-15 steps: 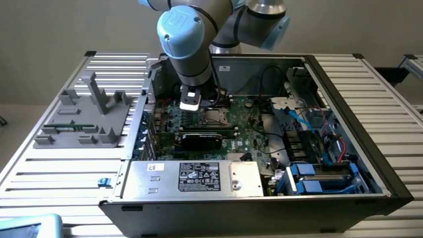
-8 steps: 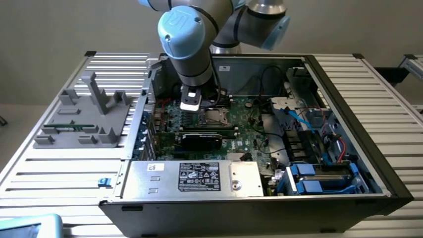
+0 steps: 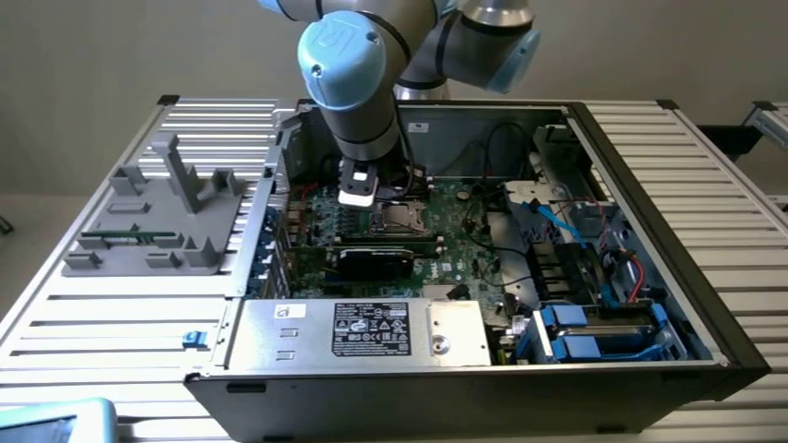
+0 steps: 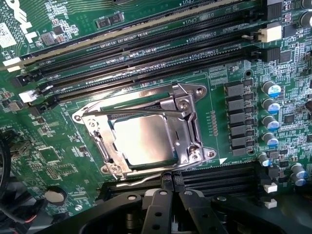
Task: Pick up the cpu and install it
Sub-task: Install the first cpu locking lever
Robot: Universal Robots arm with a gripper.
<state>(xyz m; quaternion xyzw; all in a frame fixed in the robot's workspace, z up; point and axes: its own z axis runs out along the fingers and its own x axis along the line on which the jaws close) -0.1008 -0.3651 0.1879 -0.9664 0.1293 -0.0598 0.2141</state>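
The cpu [image 4: 144,139] shows its silvery-beige top inside the metal socket frame [image 4: 187,126] on the green motherboard [image 4: 44,161]. A thin lever lies across the frame's upper side. My gripper [image 4: 169,196] hovers just beside the socket's edge, its black fingers [image 4: 156,209] shut together with nothing between them. In the exterior view the gripper [image 3: 376,205] hangs low inside the open computer case [image 3: 640,185], just beside the socket [image 3: 404,218].
Long black memory slots [image 4: 146,44] run beside the socket, and capacitors [image 4: 270,105] stand on its other side. A black card [image 3: 376,258], a grey power supply [image 3: 364,330] and blue drive bays [image 3: 591,332] crowd the case. A grey fixture [image 3: 161,217] sits at the exterior view's left.
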